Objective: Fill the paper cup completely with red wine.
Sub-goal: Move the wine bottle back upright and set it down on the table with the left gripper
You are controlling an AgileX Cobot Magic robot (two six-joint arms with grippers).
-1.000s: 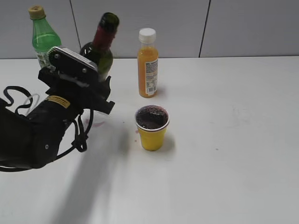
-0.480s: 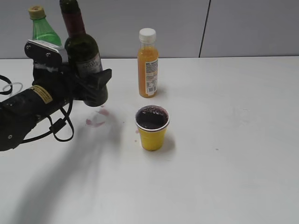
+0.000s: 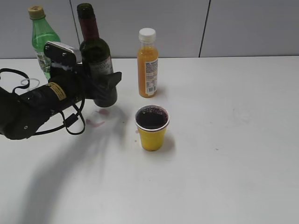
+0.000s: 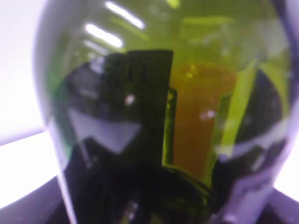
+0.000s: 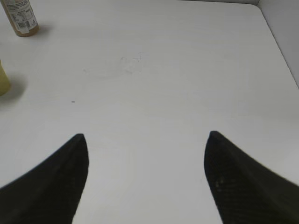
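Now upright, the wine bottle (image 3: 97, 70) stays clamped in the left gripper (image 3: 100, 86), left of the brim-full paper cup (image 3: 152, 128).

Dark green glass on the wine bottle (image 3: 97, 70), glossy, with bright glints in the left wrist view; maroon foil, smooth, round its neck; a matt grey paper label on its body. Matt black casing on the left tool (image 3: 96, 86), closed round that bottle. Right of the bottle, clear glossy plastic on the juice bottle (image 3: 147, 65), capped in white plastic. Left of the bottle, translucent green plastic on the soda bottle (image 3: 44, 39). Matt yellow paper on the cup (image 3: 152, 128), near the bottle, with glossy dark red wine (image 3: 151, 118) inside. Smooth matt white on the surface (image 3: 224, 154), faintly scuffed. Matt black on the right tool (image 5: 145, 182), fingers wide apart.
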